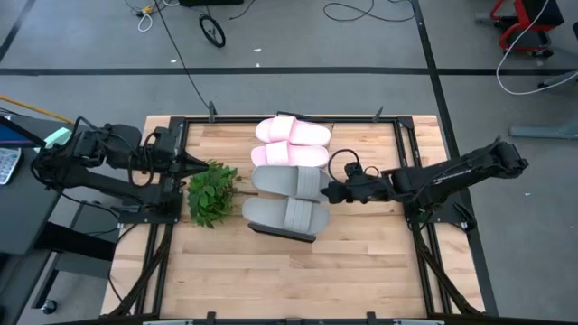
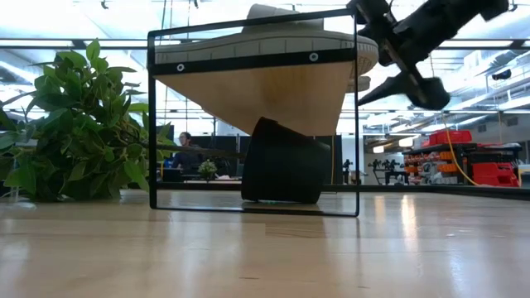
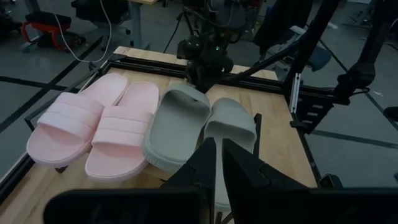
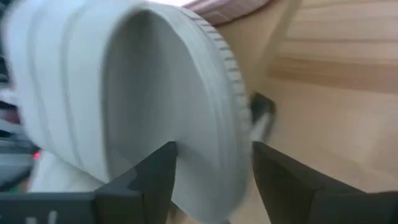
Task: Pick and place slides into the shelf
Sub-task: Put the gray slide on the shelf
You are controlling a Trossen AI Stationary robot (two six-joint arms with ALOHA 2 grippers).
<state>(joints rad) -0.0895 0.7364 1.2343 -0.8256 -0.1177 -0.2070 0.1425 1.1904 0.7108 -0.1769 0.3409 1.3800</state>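
My right gripper [image 1: 330, 191] is spread open around the toe edge of a grey slide [image 1: 289, 181], one finger [image 4: 149, 177] on each side of its rim, while my left gripper [image 1: 188, 165], fingers pressed together, waits over the table's left edge beside the leafy plant [image 1: 210, 191]. All four slides lie side by side on the shelf [image 1: 282, 232] mid-table: two pink slides [image 1: 291, 143] toward the far edge, the second grey slide [image 1: 287, 216] on the near side. Bare wooden table [image 1: 361, 262] lies open toward the near edge, with grey floor and cables beyond the far edge.
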